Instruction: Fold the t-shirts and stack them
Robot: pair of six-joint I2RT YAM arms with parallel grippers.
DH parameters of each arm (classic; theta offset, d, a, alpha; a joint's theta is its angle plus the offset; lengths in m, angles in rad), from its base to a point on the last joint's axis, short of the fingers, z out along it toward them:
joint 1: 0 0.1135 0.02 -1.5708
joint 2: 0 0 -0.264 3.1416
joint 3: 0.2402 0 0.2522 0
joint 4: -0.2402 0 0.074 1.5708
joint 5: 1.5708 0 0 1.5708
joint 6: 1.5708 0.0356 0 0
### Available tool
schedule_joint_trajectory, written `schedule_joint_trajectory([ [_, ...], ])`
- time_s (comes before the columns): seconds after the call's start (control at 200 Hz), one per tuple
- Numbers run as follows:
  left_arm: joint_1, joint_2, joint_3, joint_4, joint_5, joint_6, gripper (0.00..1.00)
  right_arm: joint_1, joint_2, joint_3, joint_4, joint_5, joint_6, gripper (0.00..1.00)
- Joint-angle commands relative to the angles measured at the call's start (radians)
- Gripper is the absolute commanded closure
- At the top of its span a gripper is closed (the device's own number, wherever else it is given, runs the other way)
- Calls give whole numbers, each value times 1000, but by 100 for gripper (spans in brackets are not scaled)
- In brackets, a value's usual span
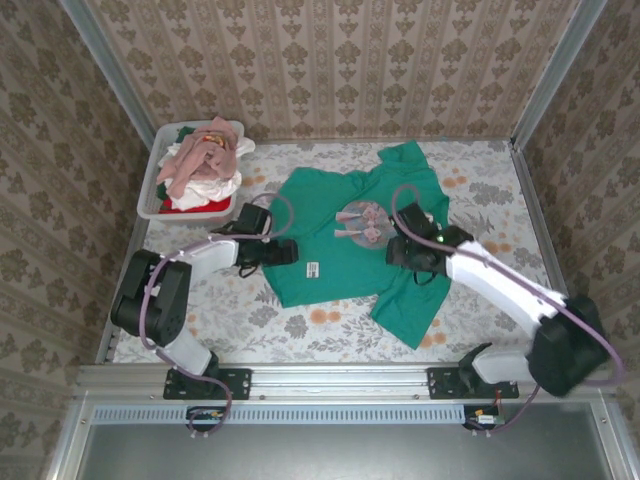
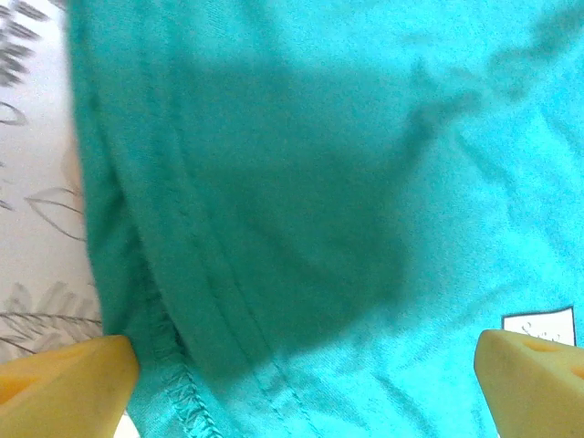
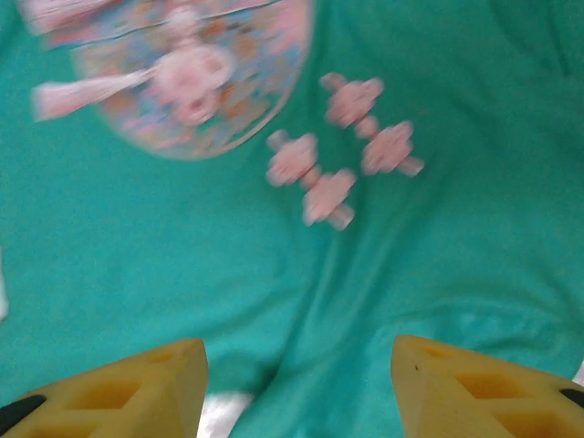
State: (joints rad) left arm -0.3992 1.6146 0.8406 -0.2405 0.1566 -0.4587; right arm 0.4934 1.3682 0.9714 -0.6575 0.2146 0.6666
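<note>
One teal t-shirt (image 1: 345, 255) on table (image 1: 485, 185). One tub (image 1: 148, 205), heaped shirts (image 1: 205, 165) uncountable. Left claw (image 2: 301, 365) and right claw (image 3: 297, 356): both apart.

The table (image 1: 480, 180) is viewed from above its near edge, facing the far wall (image 1: 340, 60). Both wrist cameras are held close over the teal t-shirt (image 1: 330, 240), shared by all views.

Left pincer (image 2: 306, 383) spread wide, right pincer (image 3: 297, 392) parted (less widely), both arms angled inward, forearms outstretched.
</note>
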Motion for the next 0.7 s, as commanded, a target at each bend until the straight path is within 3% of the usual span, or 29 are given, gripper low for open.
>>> schedule_joint_trajectory([
  [0.0,50,11,-17,-33,-12,-16,1,-79,180,31,58,-38,-99,42],
  [0.155,123,-1,-44,-112,-59,-6,1,-165,293,22,84,-55,-59,34],
  [0.335,205,-80,-97,-120,-35,7,1,-200,262,-86,113,-71,-12,32],
  [0.535,135,-147,43,-196,-58,35,0,-194,68,-202,82,-109,21,32],
  [0.695,47,-96,267,-201,-104,82,0,-190,-42,-88,72,-116,-29,36],
])
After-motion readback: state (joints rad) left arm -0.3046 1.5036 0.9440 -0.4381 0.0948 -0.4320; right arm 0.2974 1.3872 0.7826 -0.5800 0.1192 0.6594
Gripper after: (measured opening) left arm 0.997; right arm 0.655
